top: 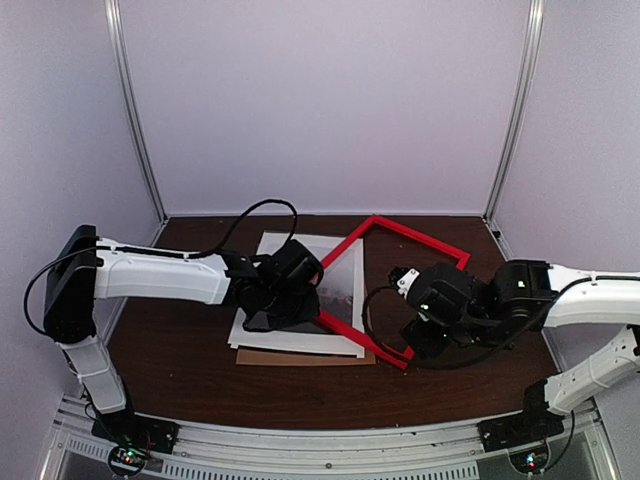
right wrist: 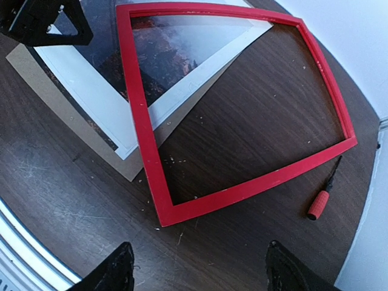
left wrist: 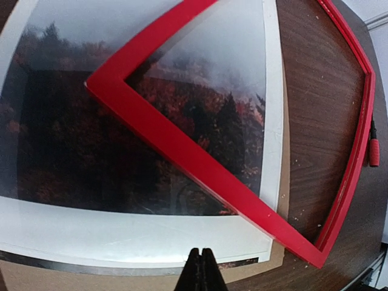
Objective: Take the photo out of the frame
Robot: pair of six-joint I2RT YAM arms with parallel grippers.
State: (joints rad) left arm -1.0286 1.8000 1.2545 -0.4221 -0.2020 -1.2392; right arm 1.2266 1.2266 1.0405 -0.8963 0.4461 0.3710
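Note:
The photo (left wrist: pixel 91 139), misty sky over dark red trees, lies flat under a white mat (left wrist: pixel 121 233) and shows through the mat's window. The red frame (left wrist: pixel 182 151) lies turned on top of that stack, one corner over the picture and the rest on the table (right wrist: pixel 254 121). My left gripper (left wrist: pixel 201 259) is shut, its tips at the mat's near edge, and I see nothing between them. From above, the left gripper (top: pixel 262 322) is over the stack beside the frame (top: pixel 420 238). My right gripper (right wrist: pixel 200 273) hangs open just short of the frame's near corner (right wrist: pixel 160 215), touching nothing.
A brown backing board (right wrist: pixel 66 115) sticks out under the mat along its near and right edges. A small red-handled screwdriver (right wrist: pixel 318 206) lies on the dark wood table right of the frame. White walls close in the back and sides.

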